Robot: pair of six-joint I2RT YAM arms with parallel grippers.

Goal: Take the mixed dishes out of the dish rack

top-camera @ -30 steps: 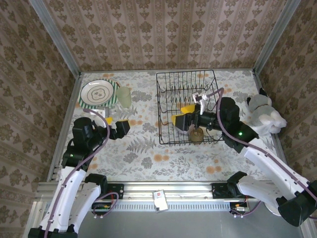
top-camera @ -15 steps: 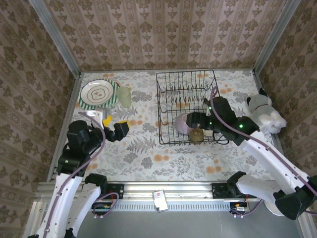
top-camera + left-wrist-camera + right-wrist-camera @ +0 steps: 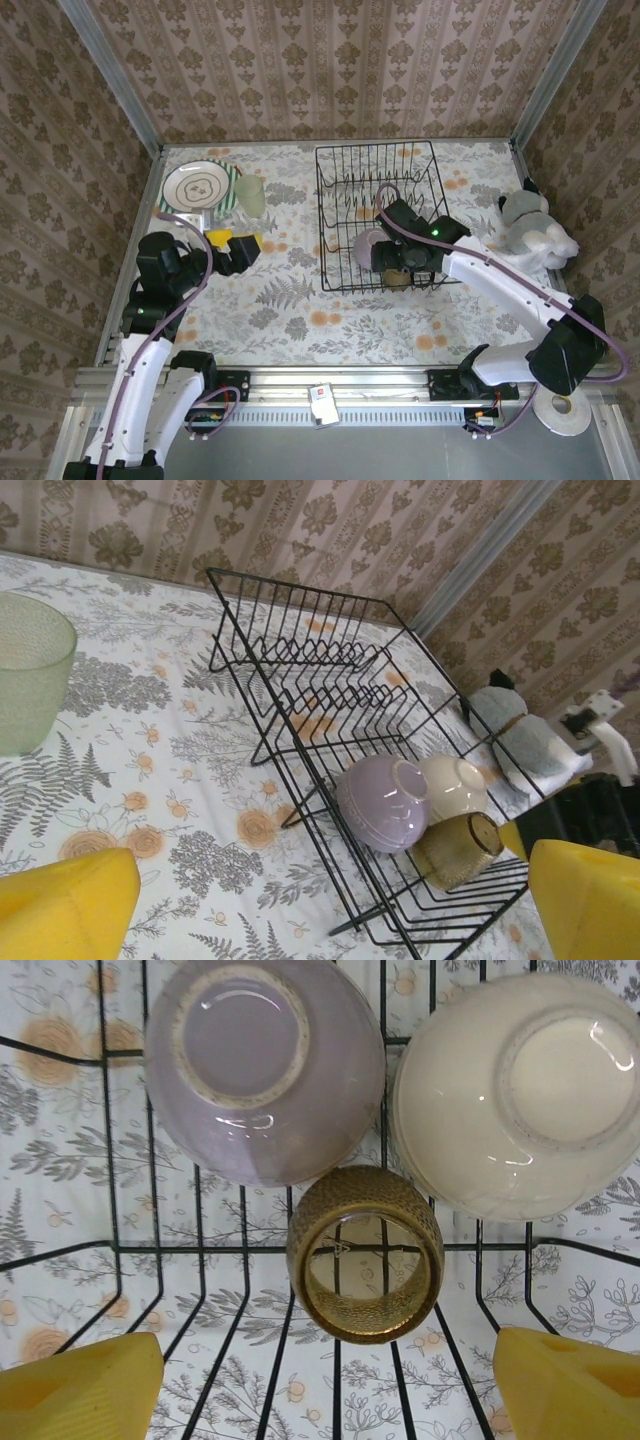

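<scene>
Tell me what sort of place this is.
Most likely a robot test booth dressed as a kitchen counter, not a real home: wallpapered panels set in aluminium frame posts, two arms bolted to a rail, and a dish rack on a floral table cover.

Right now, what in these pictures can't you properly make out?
Top view: the right arm covers the cream bowl and most of the amber cup.
Left wrist view: the tumbler is cut off by the left edge.
Right wrist view: the right gripper has its fingers cut off by the bottom edge.
</scene>
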